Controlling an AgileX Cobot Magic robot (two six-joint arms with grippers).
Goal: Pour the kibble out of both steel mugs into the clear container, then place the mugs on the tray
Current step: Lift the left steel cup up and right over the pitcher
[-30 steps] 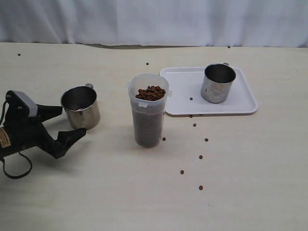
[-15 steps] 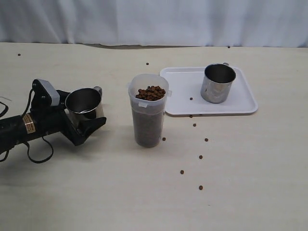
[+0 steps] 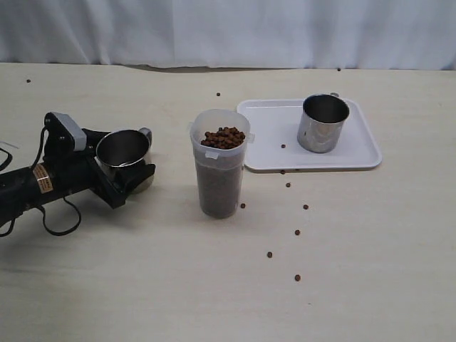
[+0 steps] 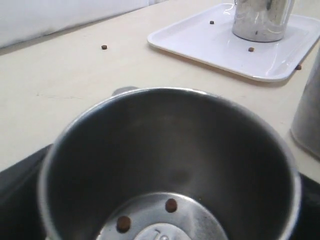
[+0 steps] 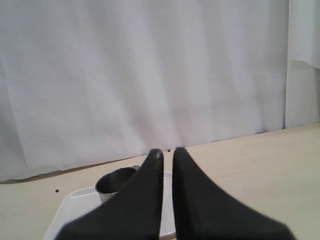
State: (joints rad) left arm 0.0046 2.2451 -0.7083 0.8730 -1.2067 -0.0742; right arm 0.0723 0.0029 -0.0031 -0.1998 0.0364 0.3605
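Observation:
One steel mug (image 3: 123,153) stands on the table at the left, and my left gripper (image 3: 128,162) is starting to close on it, a black finger on each side. The left wrist view looks straight into this mug (image 4: 170,150): two kibble pellets (image 4: 171,205) lie on its bottom. To its right stands the clear container (image 3: 219,174), filled with kibble (image 3: 223,137) to below the rim. The second steel mug (image 3: 323,123) stands upright on the white tray (image 3: 356,153). My right gripper (image 5: 167,152) hangs shut and holds nothing, above the table short of the tray (image 5: 70,210); it is outside the exterior view.
Loose pellets (image 3: 297,232) are scattered on the table in front of the tray, with two on the tray (image 3: 283,146) and a few near the back edge. A white curtain (image 3: 228,32) closes off the back.
My left gripper moved in from the left around the near mug and its fingers began to close on it; the mug shifted slightly right. The tray, the other mug and the container stayed put.

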